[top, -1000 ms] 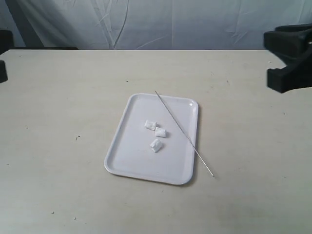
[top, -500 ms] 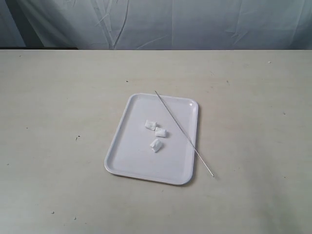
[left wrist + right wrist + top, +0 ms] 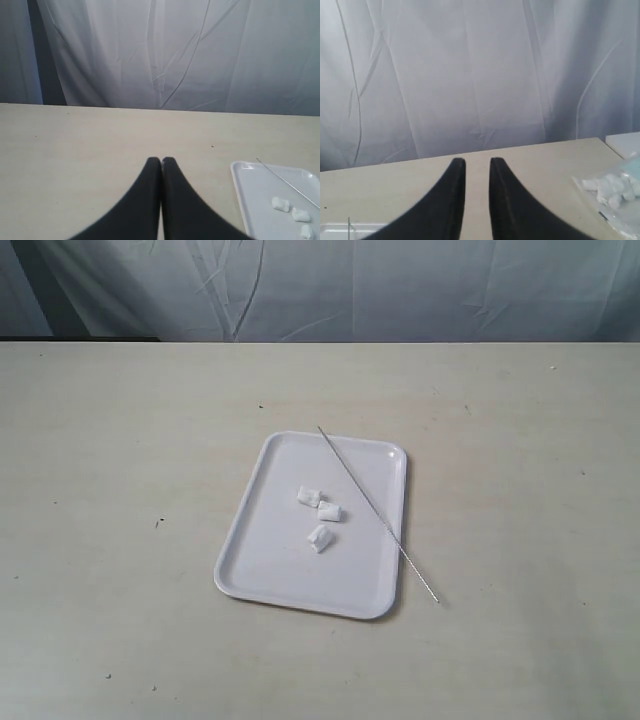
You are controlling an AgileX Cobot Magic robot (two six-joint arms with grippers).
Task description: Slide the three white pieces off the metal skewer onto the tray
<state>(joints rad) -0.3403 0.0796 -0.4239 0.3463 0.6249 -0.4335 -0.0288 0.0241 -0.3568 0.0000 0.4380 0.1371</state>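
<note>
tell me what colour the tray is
Plain white, no pattern. The tray shows best in the exterior view.

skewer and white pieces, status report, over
Both empty: left pincer shut, right pincer slightly open. All three white pieces loose on tray; skewer bare, lying across tray rim onto table. Nothing in the way.

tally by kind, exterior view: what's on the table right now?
white pieces: 3, loose on the tray
metal skewer: 1, bare, lying across the tray's rim
tray: 1
total: 5
</note>
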